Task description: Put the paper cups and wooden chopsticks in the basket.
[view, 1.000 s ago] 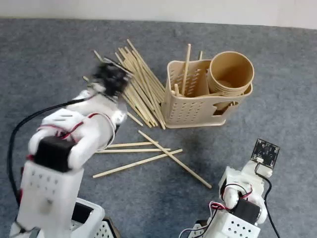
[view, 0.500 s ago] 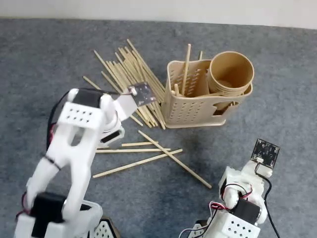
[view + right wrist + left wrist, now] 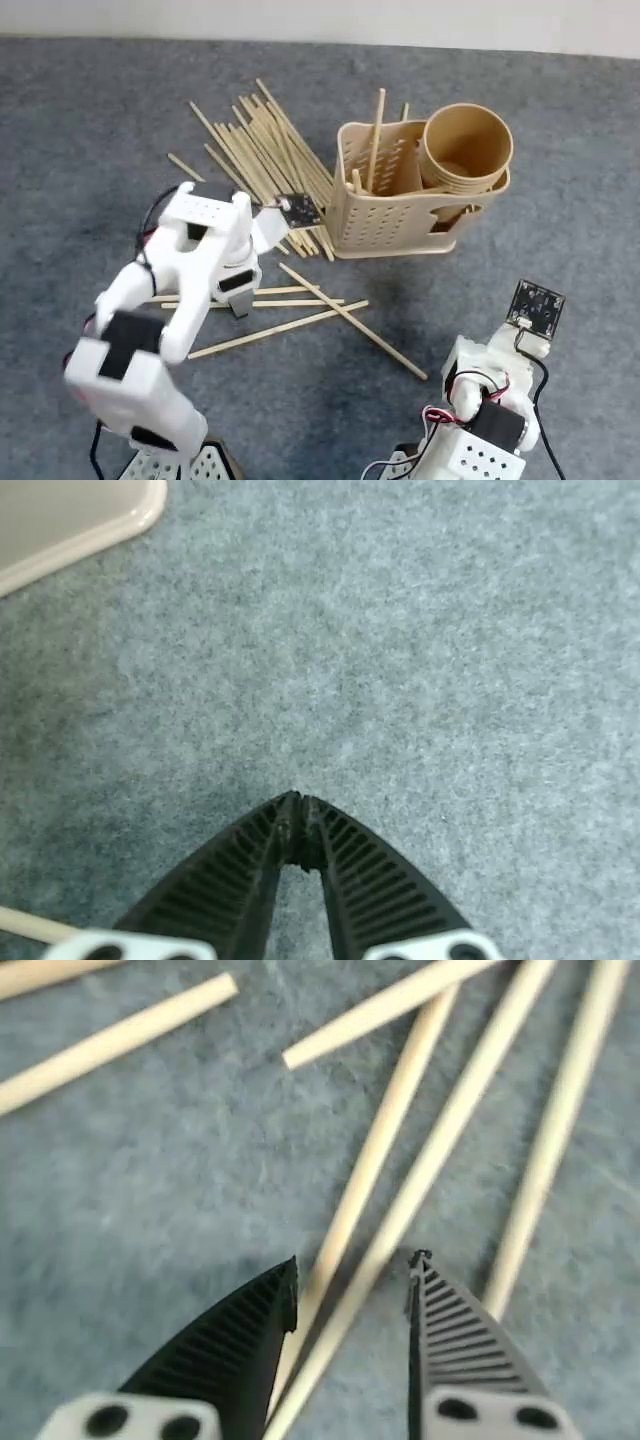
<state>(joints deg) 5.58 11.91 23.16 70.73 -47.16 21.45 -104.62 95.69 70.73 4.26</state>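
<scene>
— Two grippers, then. How does your left one stand?

— My left gripper (image 3: 354,1263) is spread open, tips down close over the grey carpet (image 3: 150,1180). A pair of wooden chopsticks (image 3: 427,1160) runs side by side through the gap between my fingers. I cannot tell whether either finger touches them. A third chopstick (image 3: 555,1130) lies just outside one finger, roughly parallel to the pair. Another chopstick (image 3: 110,1045) lies crosswise farther out.

— And where is that on the table?

— From the high view, my left arm (image 3: 190,260) is bent over the loose chopsticks (image 3: 280,325) scattered on the carpet in front of the basket (image 3: 400,215). The basket is near my gripper but apart from it, and it stands upright. The paper cups (image 3: 465,150) sit nested in one compartment. A few upright chopsticks (image 3: 377,130) stand in the other. A big pile of chopsticks (image 3: 255,145) lies on the carpet beyond my arm, with its near end against the basket's side.

— What about the right one?

— My right gripper (image 3: 300,802) is closed tip to tip over plain carpet. A corner of the basket shows well beyond the tips, and one chopstick end (image 3: 25,925) lies beside the base of a finger. In the high view my right arm (image 3: 495,385) sits folded at the near edge, apart from the basket. One long diagonal chopstick (image 3: 350,320) lies between it and my left arm.
</scene>
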